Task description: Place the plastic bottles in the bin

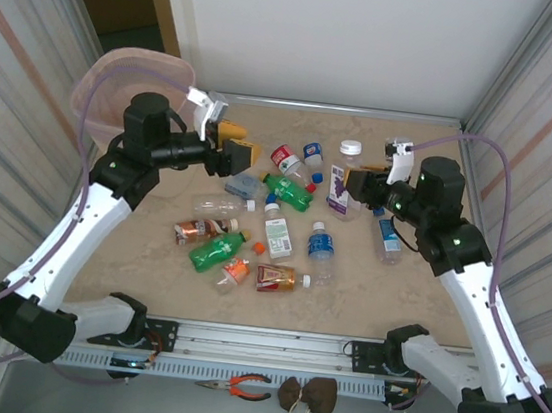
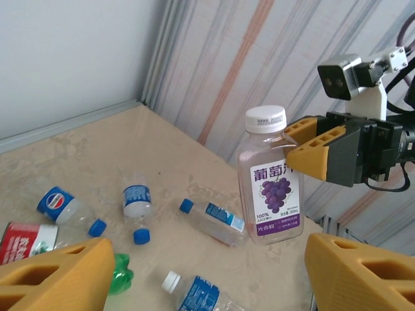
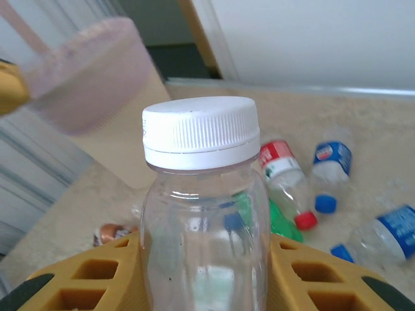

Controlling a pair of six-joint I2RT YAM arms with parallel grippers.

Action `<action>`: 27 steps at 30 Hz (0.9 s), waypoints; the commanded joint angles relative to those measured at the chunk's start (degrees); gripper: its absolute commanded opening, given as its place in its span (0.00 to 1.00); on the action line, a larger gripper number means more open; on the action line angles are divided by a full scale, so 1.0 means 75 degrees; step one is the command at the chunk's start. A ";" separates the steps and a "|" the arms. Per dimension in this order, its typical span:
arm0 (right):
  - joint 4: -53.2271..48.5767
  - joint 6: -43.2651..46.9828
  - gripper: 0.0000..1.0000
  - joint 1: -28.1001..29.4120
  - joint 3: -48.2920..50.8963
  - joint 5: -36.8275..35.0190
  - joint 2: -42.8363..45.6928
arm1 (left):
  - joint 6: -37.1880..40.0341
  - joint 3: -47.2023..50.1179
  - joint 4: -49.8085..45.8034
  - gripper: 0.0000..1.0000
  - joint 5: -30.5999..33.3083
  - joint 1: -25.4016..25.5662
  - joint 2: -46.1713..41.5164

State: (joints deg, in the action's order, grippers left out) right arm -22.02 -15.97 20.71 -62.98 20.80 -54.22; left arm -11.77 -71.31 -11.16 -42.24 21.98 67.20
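Grape bottle (image 2: 272, 188) upright, clamped in right gripper (image 3: 204, 272); left gripper (image 2: 207, 278) spread wide.

bottles (image 1: 288, 192) crowd table (image 1: 405, 303) centre, near edge free

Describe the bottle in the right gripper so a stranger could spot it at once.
On the right side of the table, find the right gripper, shut on one upright bottle. It is the clear grape-label bottle: white cap, purple grapes on a white label, while the neighbouring bottles lie flat and carry blue labels.
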 commanded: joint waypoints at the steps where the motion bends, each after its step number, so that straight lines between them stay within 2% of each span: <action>1: 0.1020 -0.0215 0.21 0.0166 0.0090 0.0680 0.0304 | 0.0225 0.0212 0.0844 0.78 -0.0350 0.0236 -0.0129; 8: 0.1787 -0.0168 0.18 0.0633 0.0122 0.1082 0.0647 | 0.0733 0.0229 0.1372 0.78 -0.0677 0.0993 -0.0109; 13: 0.2010 0.0471 0.04 0.1103 0.0101 0.1333 0.0770 | 0.1027 0.0132 0.1457 0.78 -0.0893 0.1387 0.0033; 20: 0.2198 0.0724 0.01 0.1553 -0.0003 0.1339 0.0804 | 0.1415 0.0017 0.1549 0.80 -0.1165 0.1936 0.0242; 27: 0.2360 0.0875 0.00 0.1861 -0.0062 0.1315 0.0895 | 0.1476 0.0024 0.1791 0.81 -0.1561 0.2171 0.0434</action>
State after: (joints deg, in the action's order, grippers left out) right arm -7.44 -11.07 33.91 -62.54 29.89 -48.80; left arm -2.52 -69.63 -0.12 -51.11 37.56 70.48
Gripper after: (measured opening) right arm 0.388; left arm 0.805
